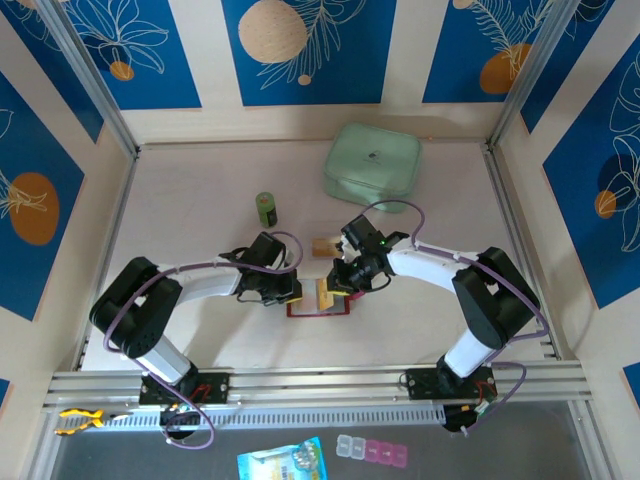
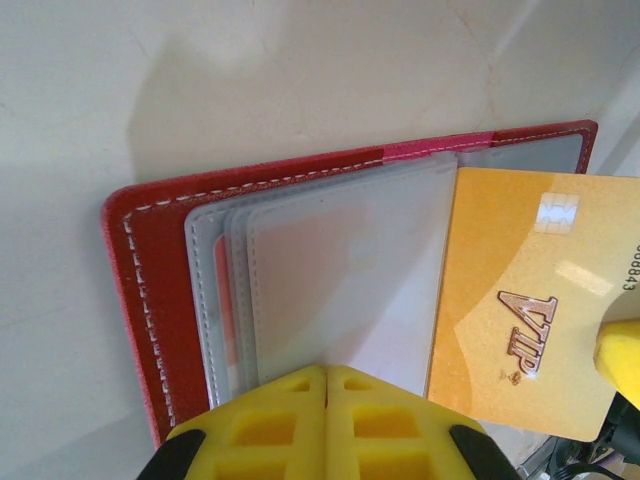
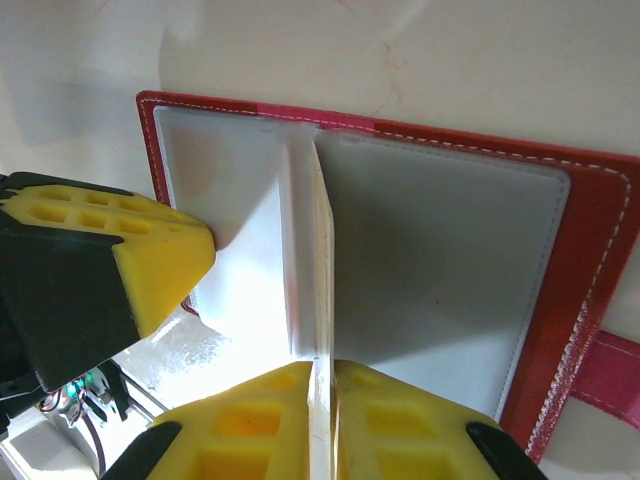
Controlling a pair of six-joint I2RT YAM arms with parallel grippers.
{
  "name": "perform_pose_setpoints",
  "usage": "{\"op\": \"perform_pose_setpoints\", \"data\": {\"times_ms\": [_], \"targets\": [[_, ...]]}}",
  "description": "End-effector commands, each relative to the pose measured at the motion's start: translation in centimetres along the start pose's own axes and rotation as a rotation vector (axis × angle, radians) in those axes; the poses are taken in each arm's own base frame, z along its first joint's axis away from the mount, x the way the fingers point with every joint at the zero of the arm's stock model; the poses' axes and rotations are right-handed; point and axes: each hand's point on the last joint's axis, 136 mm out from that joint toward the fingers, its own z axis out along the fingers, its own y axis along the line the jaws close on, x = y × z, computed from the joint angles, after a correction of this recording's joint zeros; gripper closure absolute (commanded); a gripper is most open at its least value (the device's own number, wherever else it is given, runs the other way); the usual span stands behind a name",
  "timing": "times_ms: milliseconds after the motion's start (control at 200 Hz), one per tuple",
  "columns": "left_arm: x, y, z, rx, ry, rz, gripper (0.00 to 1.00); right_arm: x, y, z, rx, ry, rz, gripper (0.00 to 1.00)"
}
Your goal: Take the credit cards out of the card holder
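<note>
The red card holder lies open on the table between both arms. Its pale clear pockets face up inside the red cover. My left gripper is shut, its tips pressing down on the pockets. An orange credit card marked VIP stands out of the holder's right side. My right gripper is part open around this card, seen edge-on between the fingers above the holder. A second tan card lies flat on the table just behind the holder.
A large mint-green case sits at the back right. A small green can stands behind the left gripper. The holder's pink snap strap sticks out to its right. Walls close the table on three sides.
</note>
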Motion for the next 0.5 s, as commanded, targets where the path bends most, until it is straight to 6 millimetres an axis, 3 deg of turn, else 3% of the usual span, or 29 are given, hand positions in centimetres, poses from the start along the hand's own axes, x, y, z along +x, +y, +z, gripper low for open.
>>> {"op": "perform_pose_setpoints", "data": {"times_ms": [0,265,495], "targets": [[0.8,1.2,0.3,-0.055,0.030,-0.007,0.99,0.4,0.4,0.1,-0.015,0.013,0.007,0.86],[0.6,0.9,0.1,-0.050,0.025,-0.002,0.98,0.2,0.8,-0.5,-0.019,-0.007,-0.003,0.91],[0.2,-0.1,-0.6,-0.027,0.008,0.009,0.97,-0.7,1.7,-3.6,-0.007,-0.070,-0.074,0.95]]}}
